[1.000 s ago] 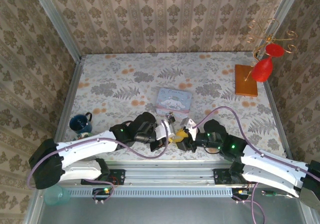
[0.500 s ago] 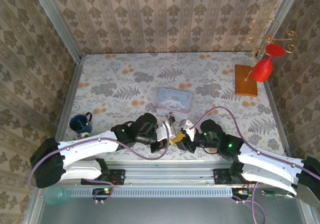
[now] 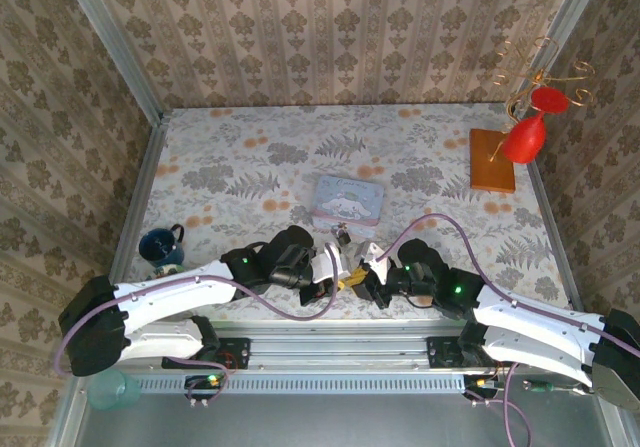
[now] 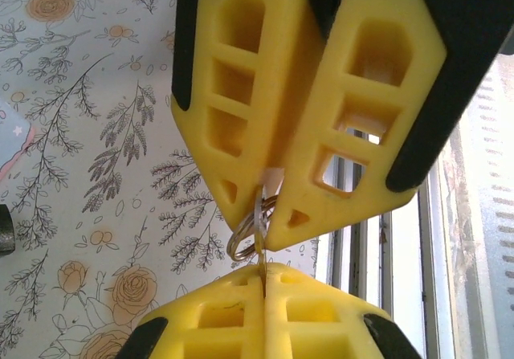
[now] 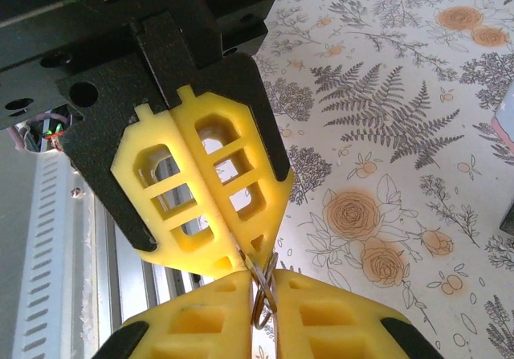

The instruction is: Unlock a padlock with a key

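Near edge of desk [image 3: 230, 147] | left fingers [image 4: 210, 315] and right fingers [image 5: 325, 315] meet tip to tip, only left clamped on key ring [image 4: 247, 234] | padlock [image 3: 343, 234] lies on desk just beyond them – toward tin [image 3: 348, 199], about equally near both arms

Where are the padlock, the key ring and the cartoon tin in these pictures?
padlock [image 3: 343, 234]: top external view, on its small dark body.
key ring [image 4: 246, 238]: left wrist view, on the bare wire loop.
cartoon tin [image 3: 348, 200]: top external view, on the middle of its lid.
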